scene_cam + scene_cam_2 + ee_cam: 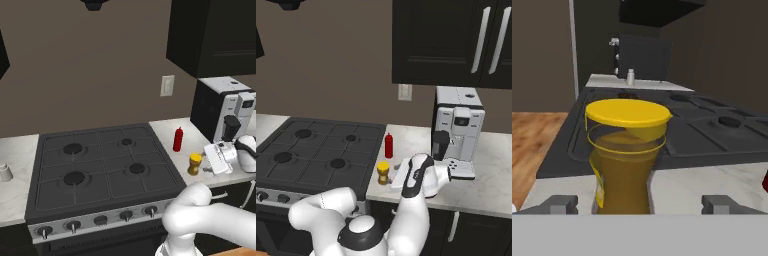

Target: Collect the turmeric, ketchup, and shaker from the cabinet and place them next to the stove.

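Observation:
The turmeric (195,163) (383,172) (626,155), an amber jar with a yellow cap, stands upright on the counter just right of the stove (100,165) (311,150). My gripper (204,163) (397,175) (640,204) is open, level with the jar, and its fingertips (559,204) stand well clear on either side. The red ketchup (177,139) (388,145) stands upright a little behind the jar. A small white-grey shaker (5,172) (630,76) sits on the counter on the stove's far side.
A coffee machine (222,107) (458,130) stands on the counter to the right of the bottles, close to my hand. Black wall cabinets (212,35) (451,42) with shut doors hang above it. A wall socket (167,85) is behind the ketchup.

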Motion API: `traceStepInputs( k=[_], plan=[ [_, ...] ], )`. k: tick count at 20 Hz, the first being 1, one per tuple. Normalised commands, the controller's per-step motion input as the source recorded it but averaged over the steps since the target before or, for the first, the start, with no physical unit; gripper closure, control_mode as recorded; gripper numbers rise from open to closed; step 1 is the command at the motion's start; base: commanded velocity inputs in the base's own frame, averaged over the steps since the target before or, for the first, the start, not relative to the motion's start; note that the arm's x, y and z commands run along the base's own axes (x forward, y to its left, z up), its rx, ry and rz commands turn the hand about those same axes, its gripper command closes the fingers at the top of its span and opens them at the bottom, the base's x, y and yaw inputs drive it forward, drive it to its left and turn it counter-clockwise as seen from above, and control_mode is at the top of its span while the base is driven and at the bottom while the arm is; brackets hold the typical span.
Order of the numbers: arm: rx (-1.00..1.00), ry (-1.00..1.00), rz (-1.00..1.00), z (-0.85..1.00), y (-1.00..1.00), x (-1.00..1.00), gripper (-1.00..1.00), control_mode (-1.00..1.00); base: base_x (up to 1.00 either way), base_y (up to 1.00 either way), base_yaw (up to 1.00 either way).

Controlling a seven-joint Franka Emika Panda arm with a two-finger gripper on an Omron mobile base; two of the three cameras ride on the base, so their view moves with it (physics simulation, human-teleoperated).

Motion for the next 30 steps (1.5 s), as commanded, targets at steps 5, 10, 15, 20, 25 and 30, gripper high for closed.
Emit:
traceStepInputs(
  k=[5,10,15,20,25,30],
  plan=[
    [0.00,0.01,-0.05,0.18,-0.52,-0.14,-1.00,-1.00,0.00,0.00,0.00],
    [0.01,0.00,-0.11,0.38,-0.35,-0.47,-1.00,-1.00,0.00,0.00,0.00],
    [0.01,-0.03,-0.12,0.54,-0.04,-0.67,-1.00,-1.00,0.00,0.00,0.00],
    [0.00,-0.12,-0.13,0.74,0.01,-0.69,-1.00,-1.00,0.00,0.00,0.00],
    [0.00,-0.18,-0.18,0.79,0.21,-0.67,-1.00,-1.00,0.00,0.00,0.00],
    [0.00,-0.17,-0.15,0.79,0.30,-0.63,-1.00,-1.00,0.00,0.00,0.00]
  ],
)
